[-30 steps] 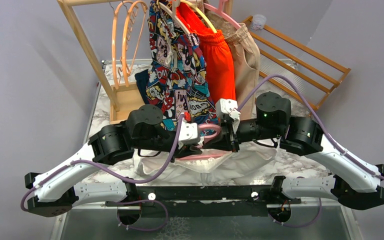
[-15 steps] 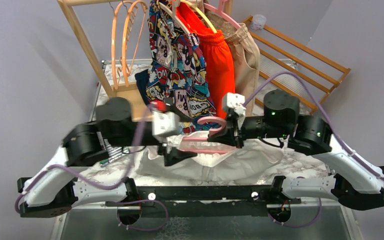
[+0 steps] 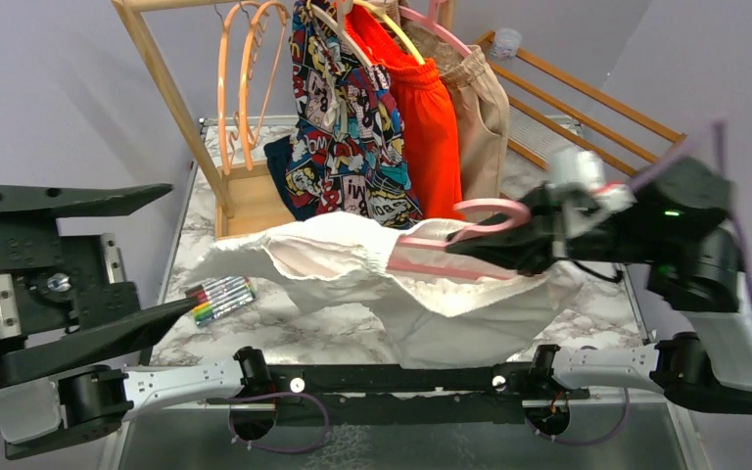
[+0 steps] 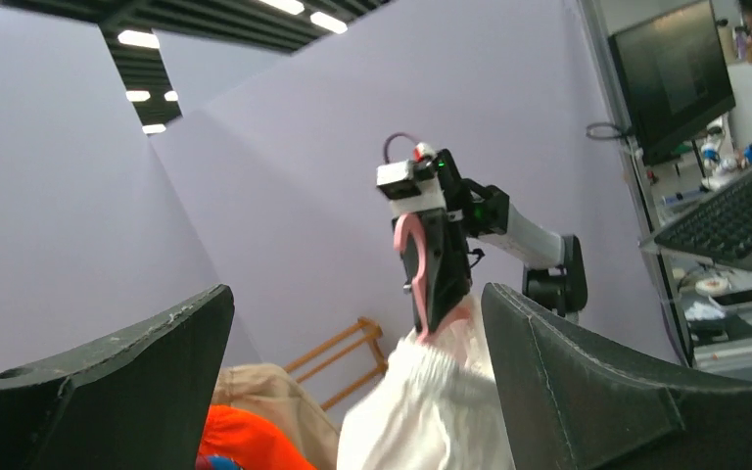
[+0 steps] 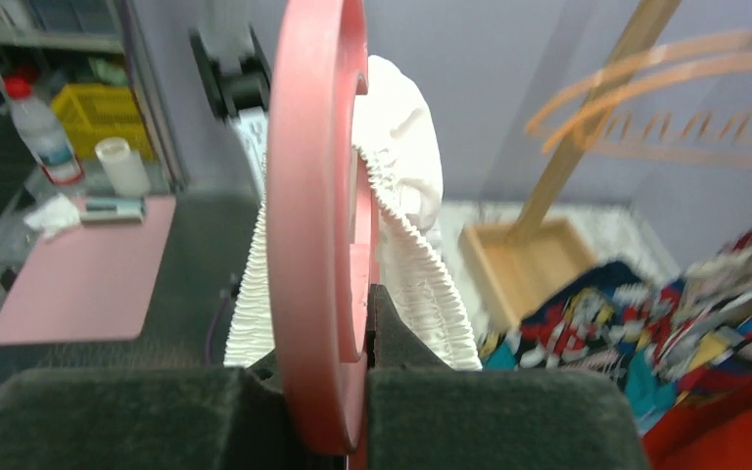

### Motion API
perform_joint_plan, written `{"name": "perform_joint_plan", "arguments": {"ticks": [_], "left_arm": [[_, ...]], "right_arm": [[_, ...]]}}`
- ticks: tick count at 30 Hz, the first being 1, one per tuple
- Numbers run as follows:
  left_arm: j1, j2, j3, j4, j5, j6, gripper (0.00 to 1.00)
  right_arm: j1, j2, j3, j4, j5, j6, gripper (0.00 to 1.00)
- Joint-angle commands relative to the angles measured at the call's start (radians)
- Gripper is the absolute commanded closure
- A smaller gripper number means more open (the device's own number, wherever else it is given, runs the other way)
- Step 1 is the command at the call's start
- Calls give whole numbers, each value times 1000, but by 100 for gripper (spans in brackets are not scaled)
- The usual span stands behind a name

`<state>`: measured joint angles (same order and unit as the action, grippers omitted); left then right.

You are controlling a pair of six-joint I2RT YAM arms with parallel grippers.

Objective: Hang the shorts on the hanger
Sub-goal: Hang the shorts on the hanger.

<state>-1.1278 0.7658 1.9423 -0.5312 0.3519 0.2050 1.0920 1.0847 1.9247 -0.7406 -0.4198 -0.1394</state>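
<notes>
Clamping the thin light-pink plastic hanger (image 3: 441, 267), right gripper (image 3: 465, 247) holds the plain white drawstring shorts (image 3: 441, 318) aloft around 3 o'clock. Left gripper (image 3: 152, 257), at 9 o'clock, gapes empty. Loosely draped fabric might slide off if it tilts.

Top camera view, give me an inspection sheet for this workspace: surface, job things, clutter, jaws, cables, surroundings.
Surface: marble table.
Job's things: white shorts threaded on the pink hanger, raised; hem contact with table unclear.
Clutter: markers lying on the table's left.
Grippers: right gripper jaws shut on the hanger; left gripper jaws open, empty.
Cables: purple cable on the right arm; purple loop at the near edge.
Surroundings: wooden rack with orange hangers, comic-print shorts, orange-red shorts, beige garment.
</notes>
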Motion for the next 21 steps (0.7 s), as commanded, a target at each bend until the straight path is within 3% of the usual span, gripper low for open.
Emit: {"name": "perform_joint_plan", "arguments": {"ticks": [1,4,10,13,21], "left_arm": [[-1,14,-80,-16,-27,26,1],[-1,4,-115,-17,-41,39,1],[-1,6,-150,-21,-64,60,1],[-2,6,-178,-22,-85,64,1],[-1,24,-259,-87,-192,65,1]], "right_arm": [[1,50,-233,-25,104,-2,99],[2,61,-279,-41,132,-2,99],[1,109,107,-27,8,28,99],[1,131,208,-31,-14,22,99],[1,86,6,-22,56,15,99]]}}
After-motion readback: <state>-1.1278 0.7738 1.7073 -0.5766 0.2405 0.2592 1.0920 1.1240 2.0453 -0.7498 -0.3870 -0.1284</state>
